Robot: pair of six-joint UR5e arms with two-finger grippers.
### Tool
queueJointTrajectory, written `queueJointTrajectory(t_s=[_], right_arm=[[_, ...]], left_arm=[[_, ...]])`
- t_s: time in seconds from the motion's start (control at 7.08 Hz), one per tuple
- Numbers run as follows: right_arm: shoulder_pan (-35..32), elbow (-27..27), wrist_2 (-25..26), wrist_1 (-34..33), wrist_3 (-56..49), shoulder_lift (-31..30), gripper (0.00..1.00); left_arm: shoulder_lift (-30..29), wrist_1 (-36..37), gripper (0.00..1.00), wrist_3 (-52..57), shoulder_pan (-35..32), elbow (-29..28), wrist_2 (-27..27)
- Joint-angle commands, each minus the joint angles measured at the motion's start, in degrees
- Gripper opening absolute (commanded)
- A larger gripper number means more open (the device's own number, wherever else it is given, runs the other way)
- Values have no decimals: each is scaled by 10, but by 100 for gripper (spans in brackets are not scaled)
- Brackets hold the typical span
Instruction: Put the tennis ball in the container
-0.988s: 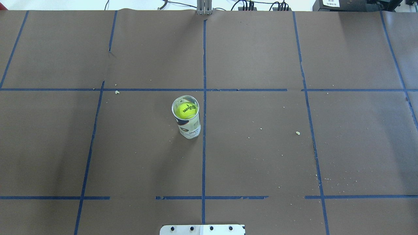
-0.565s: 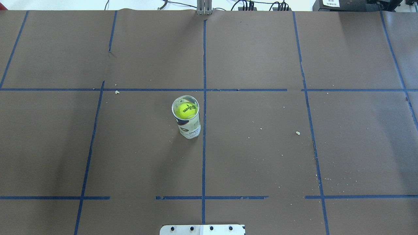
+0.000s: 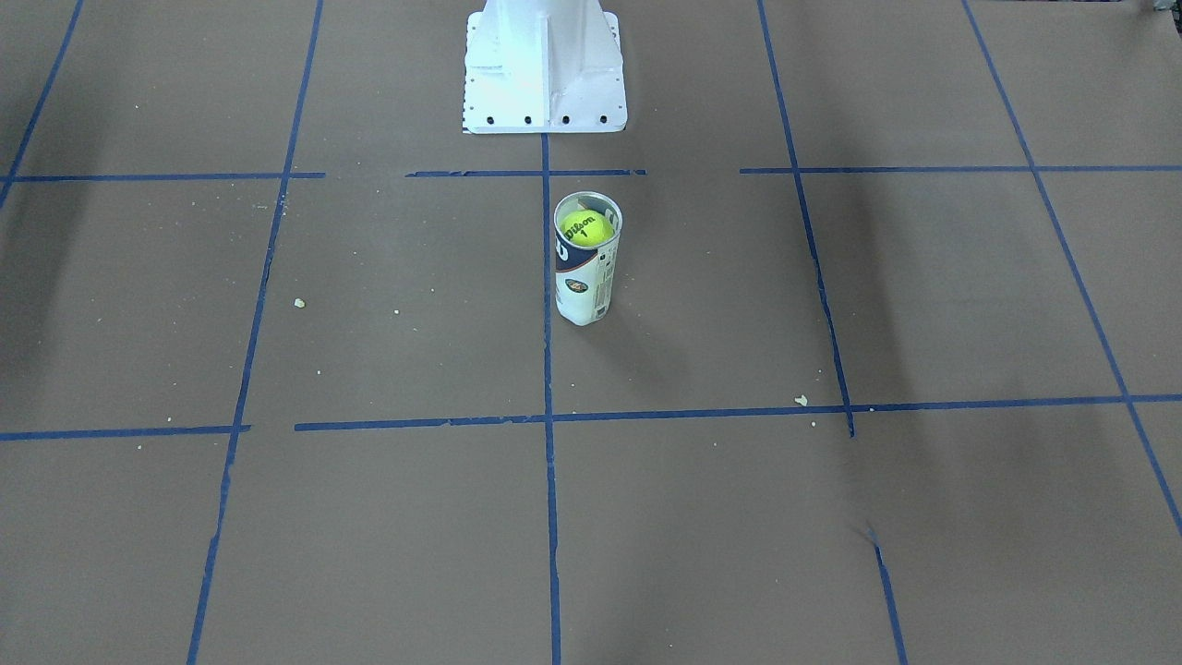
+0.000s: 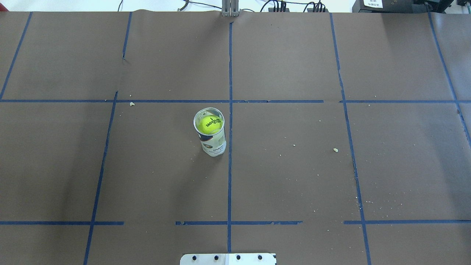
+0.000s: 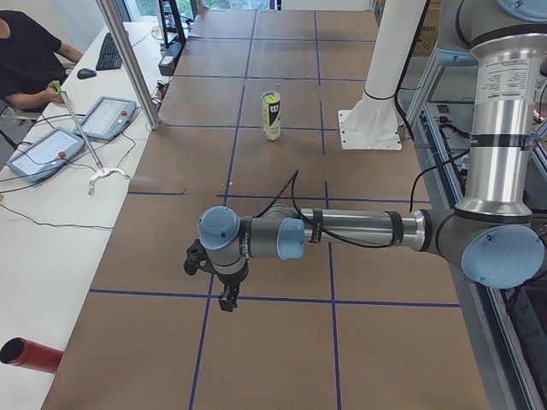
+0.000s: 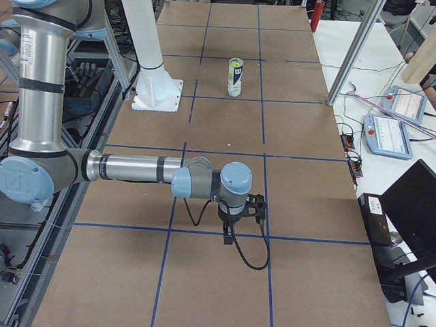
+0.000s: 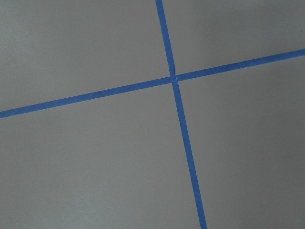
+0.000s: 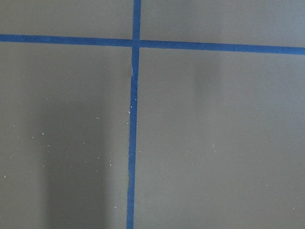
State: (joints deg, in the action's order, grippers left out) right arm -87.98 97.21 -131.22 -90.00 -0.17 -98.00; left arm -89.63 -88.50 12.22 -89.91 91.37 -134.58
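Ball count: one fuzzy, bright yellow-green tennis ball [image 4: 209, 124] with black Wilson lettering and a 1. Sits inside the single upright clear plastic cylindrical container [image 4: 214, 144] with navy-and-white printed label and silvery rim. Rests high in it, just under the rim, lettering turned upward. Container standing on the brown paper-covered worktop [image 4: 294, 176], just to the robot's left of the middle blue tape line and near the one white metal robot base [image 3: 543, 69].

Two arms, both stretched out, each over its own end of the worktop and well apart from the container. Left tool [image 5: 225, 299] pointing down high above the worktop. Shown only in the side view, so cannot tell whether wide or narrow. Right tool [image 6: 229, 235] also pointing down, well above the worktop, one black cable [image 6: 248, 255] looping beside it. Same again: cannot tell its spread.

Both wrist views filled with brown paper and one blue tape crossing each.

Beside the worktop, on a white side table: two grey tablet-like controllers [image 5: 107, 118], one person in a black shirt [image 5: 30, 51], one red cylinder [image 5: 30, 354].
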Motion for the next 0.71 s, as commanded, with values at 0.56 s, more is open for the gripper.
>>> queueJointTrajectory(t_s=[0.56], right_arm=[[0,0,0,0,0,0,100]], left_arm=[[-1,0,100,2,-4,0,-2]])
